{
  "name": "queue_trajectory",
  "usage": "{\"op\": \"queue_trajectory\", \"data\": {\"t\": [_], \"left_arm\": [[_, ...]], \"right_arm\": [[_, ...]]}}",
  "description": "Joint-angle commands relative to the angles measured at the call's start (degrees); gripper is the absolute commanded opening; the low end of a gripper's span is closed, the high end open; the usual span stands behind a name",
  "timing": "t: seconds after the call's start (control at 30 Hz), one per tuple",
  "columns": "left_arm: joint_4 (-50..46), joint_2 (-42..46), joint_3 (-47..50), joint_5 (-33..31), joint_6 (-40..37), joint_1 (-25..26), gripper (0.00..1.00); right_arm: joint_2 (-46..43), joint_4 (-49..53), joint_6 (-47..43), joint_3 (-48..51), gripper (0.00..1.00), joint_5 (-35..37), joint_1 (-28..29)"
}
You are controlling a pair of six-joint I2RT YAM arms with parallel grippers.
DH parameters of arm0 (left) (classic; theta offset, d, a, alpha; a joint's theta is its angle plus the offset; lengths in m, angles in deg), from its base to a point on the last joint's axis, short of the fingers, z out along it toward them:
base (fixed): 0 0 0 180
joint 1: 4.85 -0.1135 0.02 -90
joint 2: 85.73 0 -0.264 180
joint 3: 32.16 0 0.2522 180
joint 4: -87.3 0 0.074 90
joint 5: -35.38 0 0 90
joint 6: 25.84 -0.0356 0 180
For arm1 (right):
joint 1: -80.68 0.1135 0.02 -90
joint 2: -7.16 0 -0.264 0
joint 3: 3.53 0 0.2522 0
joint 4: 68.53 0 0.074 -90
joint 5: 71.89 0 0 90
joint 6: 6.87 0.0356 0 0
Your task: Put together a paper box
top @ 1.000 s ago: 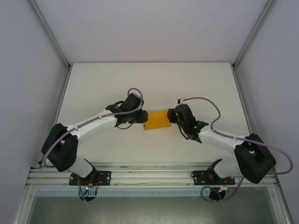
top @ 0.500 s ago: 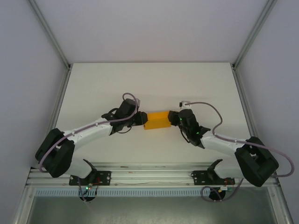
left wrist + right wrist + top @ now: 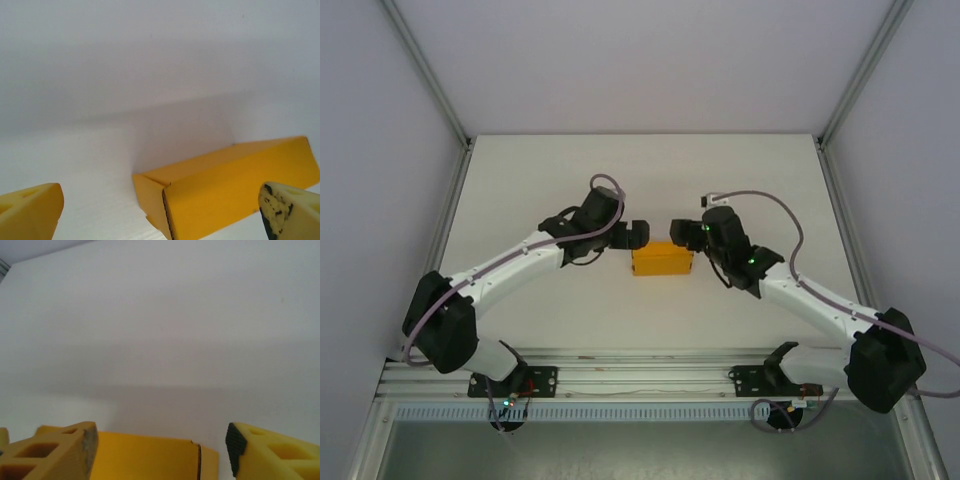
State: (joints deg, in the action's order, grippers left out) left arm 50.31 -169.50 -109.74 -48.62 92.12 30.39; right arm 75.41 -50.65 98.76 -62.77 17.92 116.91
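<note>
Lying shut on the table [image 3: 570, 170] — oblong orange paper box [image 3: 662, 259]; left fingers [image 3: 30, 210], right fingers [image 3: 270, 450] spread.

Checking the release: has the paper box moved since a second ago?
Yes: the paper box turned, right end toward the near rail, now parallel to it.

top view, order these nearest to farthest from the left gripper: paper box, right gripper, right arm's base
1. paper box, just right of the left gripper, slightly nearer the bases.
2. right gripper, across the gap, to the right.
3. right arm's base, far off, bottom right.
</note>
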Motion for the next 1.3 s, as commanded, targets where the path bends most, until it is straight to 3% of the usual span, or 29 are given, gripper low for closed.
{"op": "queue_trajectory", "data": {"t": [0.0, 0.03, 0.1, 0.17, 0.33, 0.5, 0.7, 1.0, 1.13, 1.27], "left_arm": [[-4.83, 3.06, -2.45, -8.42, -2.55, -0.48, 1.0], [-4.89, 3.91, -2.27, -9.78, -2.75, -0.85, 1.0], [-4.42, 6.04, -0.97, -11.74, -3.52, -1.95, 1.0], [-3.46, 8.37, 1.54, -13.84, -4.02, -3.56, 1.0], [-3.89, 12.86, 7.68, -12.81, -0.59, -10.17, 1.0], [-4.76, 16.18, 12.44, -13.08, 0.65, -12.66, 1.0], [-5.88, 16.26, 13.29, -13.13, 1.17, -13.23, 1.0], [-5.89, 15.12, 13.24, -13.07, 0.95, -13.34, 1.0], [-5.77, 15.12, 13.45, -12.34, 0.86, -13.26, 1.0], [-6.08, 15.59, 13.8, -12.42, 1.18, -13.33, 1.0]], "right_arm": [[1.05, 4.89, -11.44, -2.94, 0.9, -7.71, -0.5], [1.3, 6.78, -18.17, -3.75, 1.0, -14.09, -0.56], [2.11, 14.08, -34.77, -6.07, 1.0, -26.31, -0.49], [3.55, 19.33, -47.97, -7.91, 1.0, -31.4, -0.46], [10.85, 27.64, -62.0, -14.85, 1.0, -27.51, -0.48], [20.83, 34.67, -71.02, -21.4, 1.0, -20.44, -0.49], [32.0, 39.34, -73.75, -29.46, 0.92, -15.29, -0.37], [35.96, 38.99, -75.18, -31.14, 0.78, -14.32, 0.73], [36.61, 38.86, -74.32, -31.82, 0.63, -8.3, 1.53], [34.51, 31.61, -73.4, -29.24, 0.6, -0.1, 3.02]]}}
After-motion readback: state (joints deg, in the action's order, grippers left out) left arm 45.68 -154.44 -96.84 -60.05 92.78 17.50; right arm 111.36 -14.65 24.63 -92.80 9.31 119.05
